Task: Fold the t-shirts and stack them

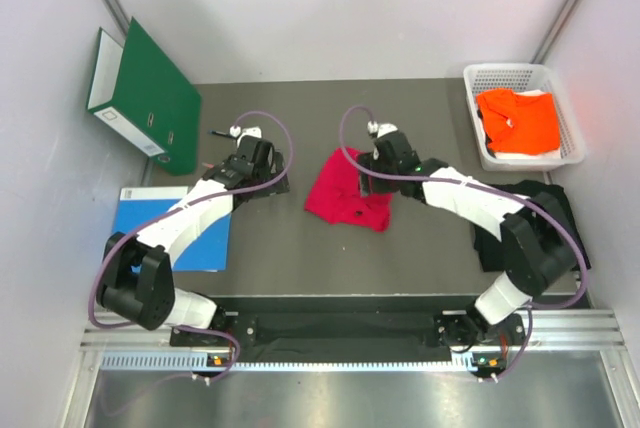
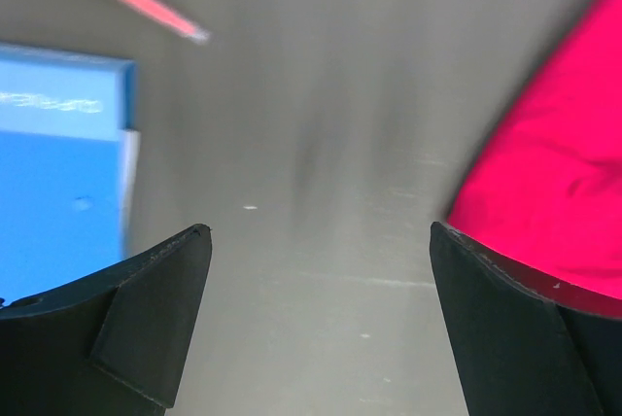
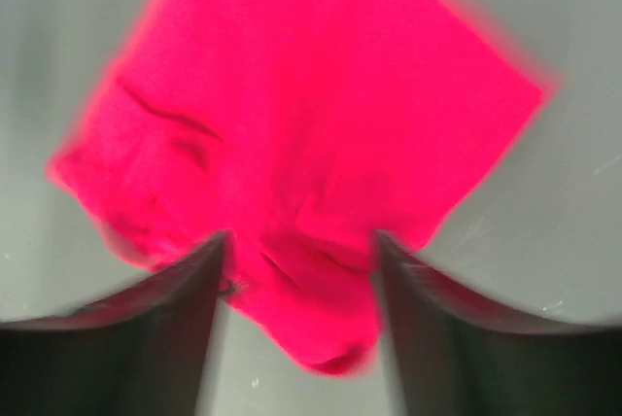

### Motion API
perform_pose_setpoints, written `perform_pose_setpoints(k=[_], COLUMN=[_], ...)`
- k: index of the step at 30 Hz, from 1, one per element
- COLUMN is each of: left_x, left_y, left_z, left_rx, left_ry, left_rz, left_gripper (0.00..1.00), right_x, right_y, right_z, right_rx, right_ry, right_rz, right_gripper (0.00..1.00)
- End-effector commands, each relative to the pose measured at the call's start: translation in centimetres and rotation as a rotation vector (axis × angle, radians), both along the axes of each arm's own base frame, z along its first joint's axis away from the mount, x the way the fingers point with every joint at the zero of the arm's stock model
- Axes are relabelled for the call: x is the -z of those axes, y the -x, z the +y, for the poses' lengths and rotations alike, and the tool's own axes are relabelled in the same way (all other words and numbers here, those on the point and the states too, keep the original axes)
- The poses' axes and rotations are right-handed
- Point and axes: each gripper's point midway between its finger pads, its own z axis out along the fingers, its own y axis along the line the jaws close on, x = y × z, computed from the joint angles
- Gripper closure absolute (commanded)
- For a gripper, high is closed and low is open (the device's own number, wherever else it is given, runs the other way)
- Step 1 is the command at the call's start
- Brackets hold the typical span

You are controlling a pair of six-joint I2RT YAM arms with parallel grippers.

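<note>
While the red shirt (image 1: 340,193) lies rumpled mid-desk (image 1: 290,258), both sets of jaws stand released.
The right jaws hang spread just above its right side, cloth showing between them. The left jaws gape over bare desk just beside its left edge. The black shirt (image 1: 488,251) lies at the right under the right arm. The orange shirt (image 1: 520,118) sits in the white basket (image 1: 480,78) at the far right corner.

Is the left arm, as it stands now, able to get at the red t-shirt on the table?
Probably yes. The left gripper is open close beside the red t-shirt, with only bare table between them. The right gripper hangs over the same shirt and might crowd it.
</note>
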Motion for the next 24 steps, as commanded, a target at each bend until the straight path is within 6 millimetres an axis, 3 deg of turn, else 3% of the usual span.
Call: perform_pose_setpoints(k=[1, 3, 7, 12, 17, 21, 24], left_x=[-1.4, -2.3, -2.8, -0.7, 3.0, 4.7, 5.7], left_y=[0.0, -0.5, -0.6, 0.5, 1.3, 1.5, 1.4], left_z=[-3.8, -5.4, -9.0, -12.8, -14.0, -14.6, -15.1], left_rx=[0.11, 0.148, 0.238, 0.316, 0.298, 0.295, 0.296], left_ry=[0.184, 0.254, 0.345, 0.378, 0.373, 0.359, 0.34], left_rz=[-0.058, -0.1, -0.105, -0.015, 0.066, 0.096, 0.112], left_gripper=[0.02, 0.02, 0.05, 0.05, 0.07, 0.11, 0.23], right_x=[-2.0, -3.5, -5.2, -5.5, -5.1, -4.9, -4.9], right_y=[0.5, 0.6, 0.4, 0.4, 0.4, 0.5, 0.6], right_z=[1.4, 0.8, -1.1, -2.0, -1.8, -2.0, -2.2], right_rx=[0.016, 0.035, 0.092, 0.121, 0.123, 0.127, 0.126], right_ry=[-0.083, -0.094, -0.048, -0.025, -0.029, -0.021, -0.02], right_rz=[-0.06, -0.104, -0.161, -0.168, -0.157, -0.154, -0.155], right_gripper=[0.18, 0.1, 0.1, 0.11, 0.12, 0.12, 0.12])
